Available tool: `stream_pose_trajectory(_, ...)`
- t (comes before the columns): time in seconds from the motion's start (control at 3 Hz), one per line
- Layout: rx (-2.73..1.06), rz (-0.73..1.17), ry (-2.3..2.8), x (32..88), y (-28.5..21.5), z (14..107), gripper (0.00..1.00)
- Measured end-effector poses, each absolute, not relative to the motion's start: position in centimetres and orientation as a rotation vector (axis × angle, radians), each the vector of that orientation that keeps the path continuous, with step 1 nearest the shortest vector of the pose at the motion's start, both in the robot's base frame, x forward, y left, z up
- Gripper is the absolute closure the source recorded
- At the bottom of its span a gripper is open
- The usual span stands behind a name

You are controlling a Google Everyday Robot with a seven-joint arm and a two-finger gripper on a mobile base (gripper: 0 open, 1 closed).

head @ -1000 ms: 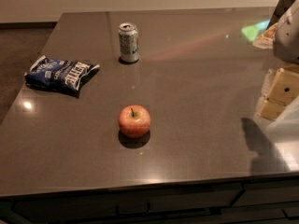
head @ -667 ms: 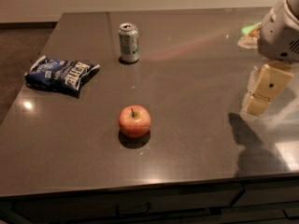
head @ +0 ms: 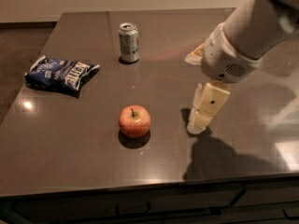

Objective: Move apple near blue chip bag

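The red-orange apple (head: 134, 120) sits upright on the dark table (head: 70, 153), near the front middle. The blue chip bag (head: 61, 74) lies flat at the left side of the table, well apart from the apple. My gripper (head: 198, 123) hangs from the white arm that comes in from the upper right. It points down, well above the table, to the right of the apple and apart from it. It holds nothing that I can see.
A silver-green soda can (head: 128, 42) stands upright at the back of the table, behind the apple. The table's front edge runs below the apple. The floor lies beyond the left edge.
My arm has swung in from the right edge of the view toward the left, bringing the gripper closer to the apple. The apple, bag and can have not moved.
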State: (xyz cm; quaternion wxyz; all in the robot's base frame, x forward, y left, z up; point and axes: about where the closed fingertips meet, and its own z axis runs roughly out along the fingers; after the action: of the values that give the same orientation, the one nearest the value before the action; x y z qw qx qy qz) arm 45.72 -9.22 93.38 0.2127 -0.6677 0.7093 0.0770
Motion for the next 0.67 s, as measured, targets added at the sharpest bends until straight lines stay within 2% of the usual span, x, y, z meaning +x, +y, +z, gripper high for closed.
stream_pose_trajectory(0.67,-1.898,0.307,1.907,45.4,-3.6,89.9,0.0)
